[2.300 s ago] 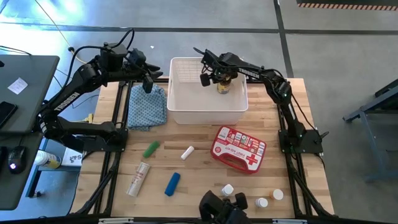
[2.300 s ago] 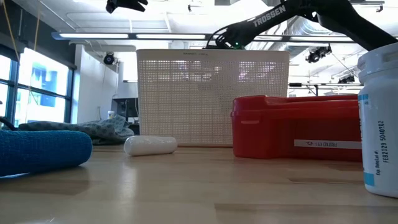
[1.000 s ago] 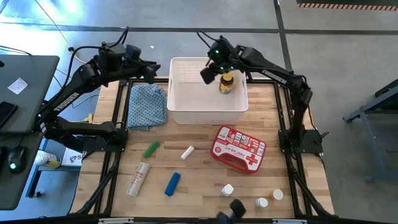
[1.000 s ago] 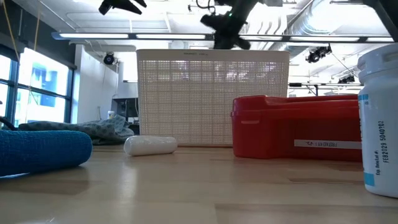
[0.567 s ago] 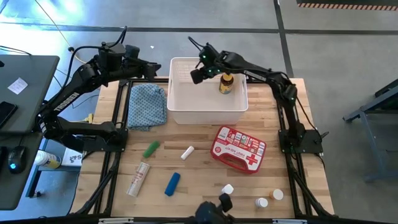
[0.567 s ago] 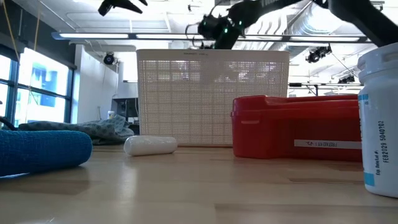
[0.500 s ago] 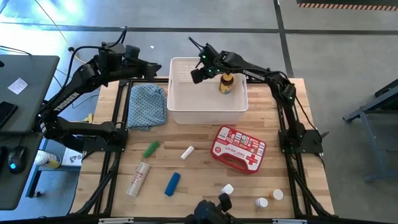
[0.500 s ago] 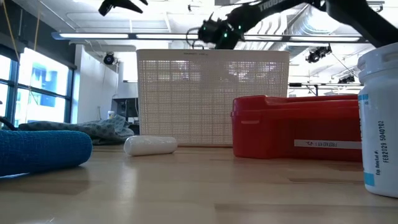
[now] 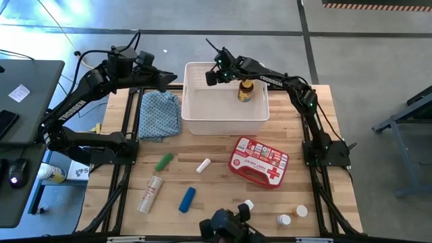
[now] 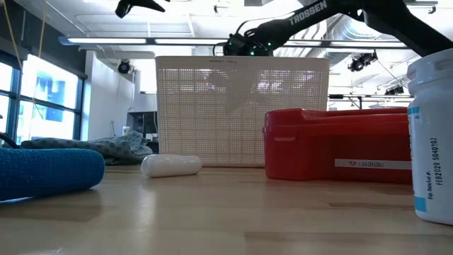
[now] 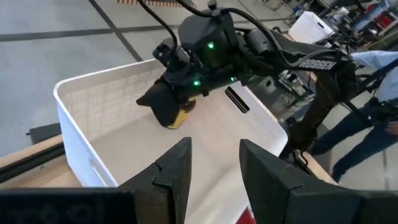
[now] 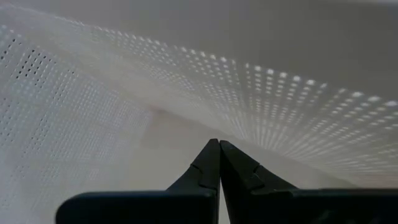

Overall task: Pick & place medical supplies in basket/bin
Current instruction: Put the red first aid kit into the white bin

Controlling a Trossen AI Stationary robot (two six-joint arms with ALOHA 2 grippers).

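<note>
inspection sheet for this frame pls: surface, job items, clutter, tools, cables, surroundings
Surface: wooden table, items scattered.
Job's things: amber bottle upright in white basket; first-aid case, green tube, blue tube, white tube, pill bottles on the table.
Clutter: patterned cloth left of basket.
Grippers: right tool shut, empty, over basket; left tool open, empty, above basket's left rim.
Cables: along both arms.
Surroundings: desk at left; person beyond table.
</note>
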